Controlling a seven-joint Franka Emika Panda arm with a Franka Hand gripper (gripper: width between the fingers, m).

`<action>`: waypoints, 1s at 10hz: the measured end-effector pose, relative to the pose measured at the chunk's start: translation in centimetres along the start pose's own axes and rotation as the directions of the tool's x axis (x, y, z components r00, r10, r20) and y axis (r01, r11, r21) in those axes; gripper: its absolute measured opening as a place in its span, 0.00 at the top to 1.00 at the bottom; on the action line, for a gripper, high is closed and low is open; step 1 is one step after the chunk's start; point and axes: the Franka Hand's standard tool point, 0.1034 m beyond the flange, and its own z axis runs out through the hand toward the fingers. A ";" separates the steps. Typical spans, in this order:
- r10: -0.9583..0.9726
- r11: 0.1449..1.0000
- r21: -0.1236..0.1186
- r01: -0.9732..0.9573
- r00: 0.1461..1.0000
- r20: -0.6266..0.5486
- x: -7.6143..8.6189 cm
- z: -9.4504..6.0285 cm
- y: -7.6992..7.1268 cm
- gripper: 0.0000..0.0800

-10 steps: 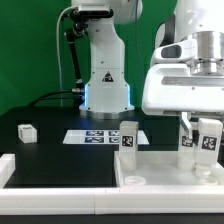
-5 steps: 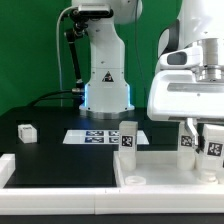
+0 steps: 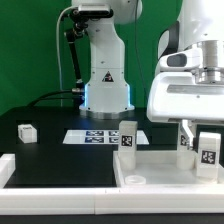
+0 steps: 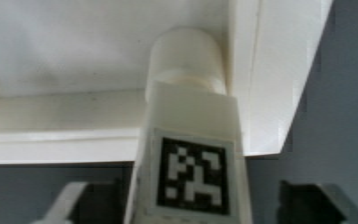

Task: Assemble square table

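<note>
A small white block sits alone on the black table (image 3: 45, 148) at the exterior view's left, well apart from the other parts. To its right the marker board (image 3: 100, 137) lies flat in front of the arm's white base (image 3: 105, 90), and a long white rail (image 3: 60, 172) runs across the foreground. Next comes the square tabletop (image 3: 165, 172), rim up, filling the near right of the table. One leg (image 3: 128, 138) stands upright at its back left corner. Farther right, a second leg (image 3: 187, 141) is partly hidden behind the arm. At the exterior view's right edge the gripper (image 4: 194, 203) hangs over a third leg (image 3: 209, 150), which stands on the tabletop. In the wrist view its jaws stand open, with the fingers (image 4: 69, 205) on either side of this tagged leg and a dark gap showing on each side (nothing is gripped). The leg's rounded far end meets the tabletop close to a raised rim.
</note>
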 end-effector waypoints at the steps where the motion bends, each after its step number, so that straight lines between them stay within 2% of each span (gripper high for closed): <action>1: 0.000 1.000 0.000 0.000 1.000 0.000 0.0 0.0 0.0 0.33; 2: 0.000 1.000 0.000 0.000 1.000 0.000 0.0 0.0 0.0 0.22; 7: 0.000 1.000 0.000 0.000 1.000 0.000 0.0 0.0 0.0 0.19; 8: 0.011 1.000 -0.003 -0.011 1.000 0.020 0.0 -0.1 0.3 0.19; 10: 0.085 0.996 -0.002 -0.085 0.990 0.114 1.0 -1.4 1.6 0.19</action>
